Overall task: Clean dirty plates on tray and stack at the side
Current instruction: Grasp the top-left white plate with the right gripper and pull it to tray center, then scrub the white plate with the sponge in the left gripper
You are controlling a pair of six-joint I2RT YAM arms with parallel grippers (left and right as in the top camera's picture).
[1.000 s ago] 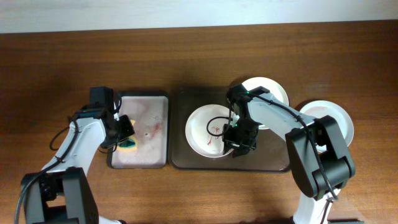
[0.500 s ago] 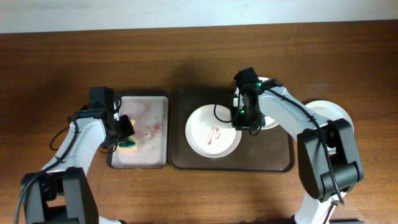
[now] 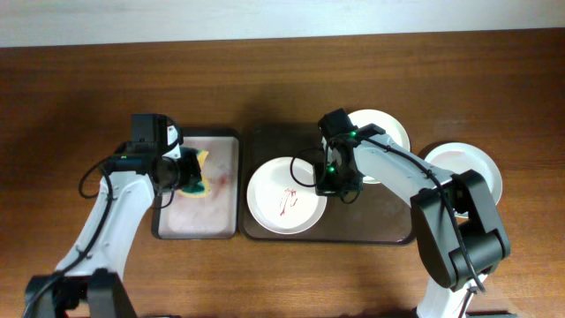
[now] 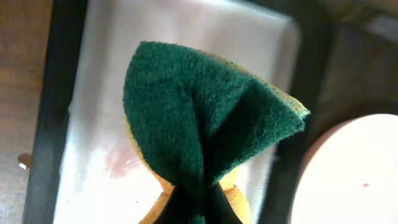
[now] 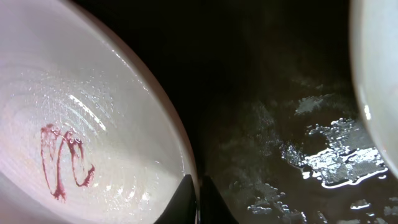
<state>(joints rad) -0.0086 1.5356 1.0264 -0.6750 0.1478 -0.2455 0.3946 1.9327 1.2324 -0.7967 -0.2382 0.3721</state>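
The right fingers [image 5: 185, 204] are clenched on the rim of the dirty plate [image 3: 285, 196]. This plate sits at the left end of the dark tray [image 3: 388, 231], on the near side. I cannot tell if it is lifted or rests flat. The left fingers [image 3: 182, 173] grasp the sponge [image 4: 205, 124] and pinch it so that it folds, with the green scouring side showing. The sponge hangs over the grey tray [image 3: 221, 225], near the dirty plate but not touching it.

I judge that the step in hand is to wipe the red stain [image 5: 62, 162] while the right arm steadies the plate. To do it well, the grip on the rim should stay firm, because the tray floor looks wet and the plate may slide. The sponge should come right and press its green face flat on the stain, which is close to the middle of the plate. Short strokes away from the held rim seem safer, so that the two arms do not meet.

The count:
- Three plates: the dirty plate, a second plate [image 3: 386, 131] at the far right of the dark tray, and a third plate [image 3: 472, 168] on the bench [image 3: 71, 106] to the right.
- Two trays.
- One sponge.
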